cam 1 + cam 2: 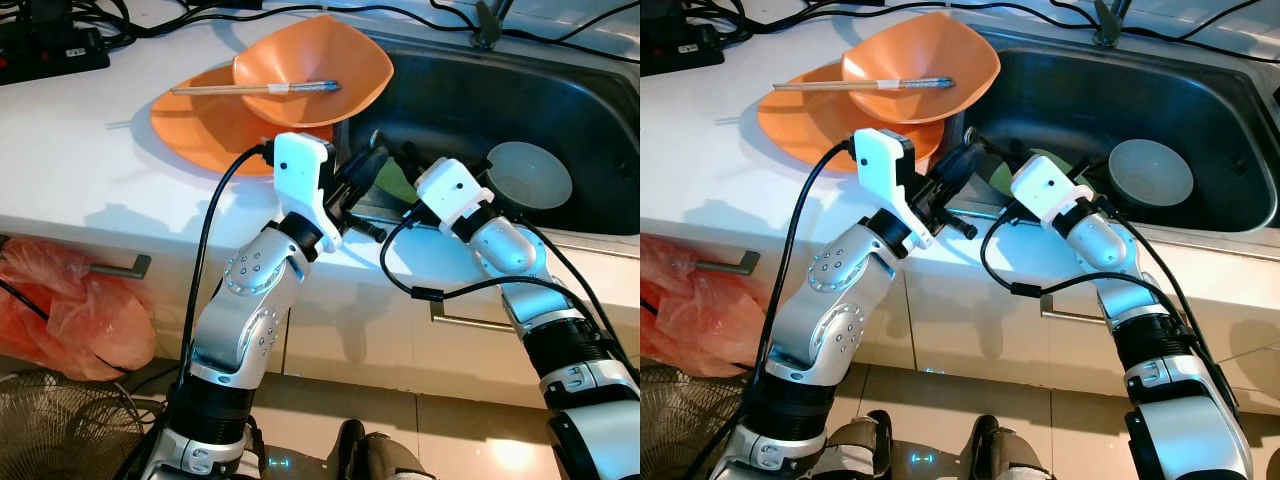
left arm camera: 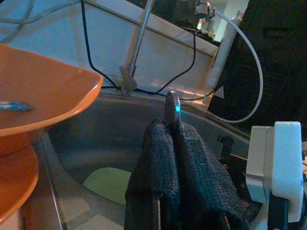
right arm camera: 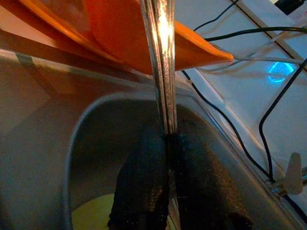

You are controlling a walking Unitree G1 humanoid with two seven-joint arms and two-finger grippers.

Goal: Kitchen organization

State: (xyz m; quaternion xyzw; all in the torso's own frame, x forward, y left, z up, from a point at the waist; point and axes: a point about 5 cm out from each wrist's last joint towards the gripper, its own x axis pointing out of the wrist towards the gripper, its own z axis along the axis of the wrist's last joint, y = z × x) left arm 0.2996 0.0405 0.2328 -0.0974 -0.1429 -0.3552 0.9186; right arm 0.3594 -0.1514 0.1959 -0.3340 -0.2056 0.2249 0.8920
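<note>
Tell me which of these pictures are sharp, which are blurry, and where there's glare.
Both eye views are sharp and evenly lit, with a bright floor reflection. The left wrist view is dim with a blue cast, its fingers soft. In the right wrist view, glare streaks the metal utensil and the fingers are dark and blurred.

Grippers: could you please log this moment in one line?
left gripper shut on metal piece, at sink edge | right gripper shut on utensil, over sink | orange bowls stacked, chopsticks on top
</note>
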